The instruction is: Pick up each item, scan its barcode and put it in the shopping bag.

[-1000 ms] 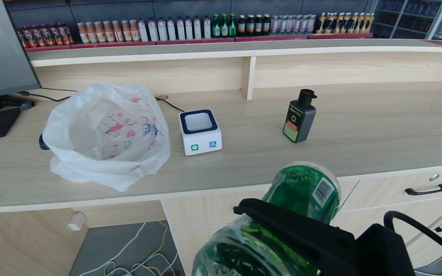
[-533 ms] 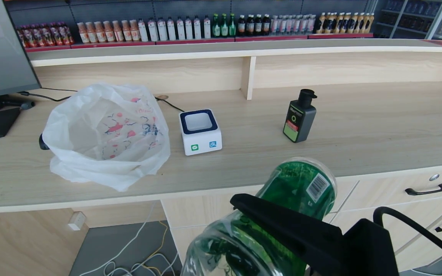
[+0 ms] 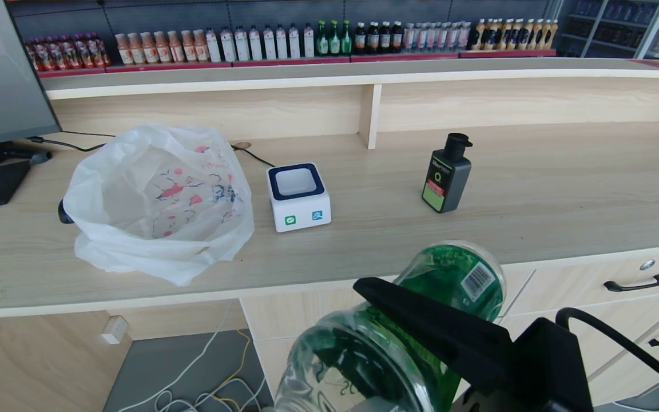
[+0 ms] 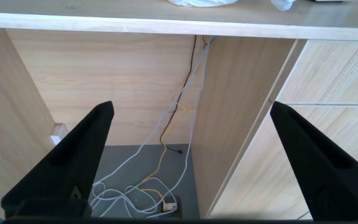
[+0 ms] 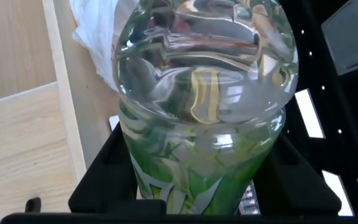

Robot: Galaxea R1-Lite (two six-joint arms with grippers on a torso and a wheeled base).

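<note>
My right fingers [image 3: 421,326] grip the green bottle [image 3: 444,274], held off the tabletop's [image 3: 535,189] near edge, at five o'clock from the scanner [image 3: 298,194]. My left fingers [image 4: 73,168] hang spread wide above tabletop height, holding nothing.

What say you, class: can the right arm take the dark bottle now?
Probably not: the right tool is shut on the green bottle, leaving no free grip, though nothing on the counter blocks the dark bottle.

Bright, even indoor light, with faint shadows on the counter [image 3: 535,189]. Reflections glare across the bottle [image 5: 204,93]; the counter's front edge bows slightly.
</note>
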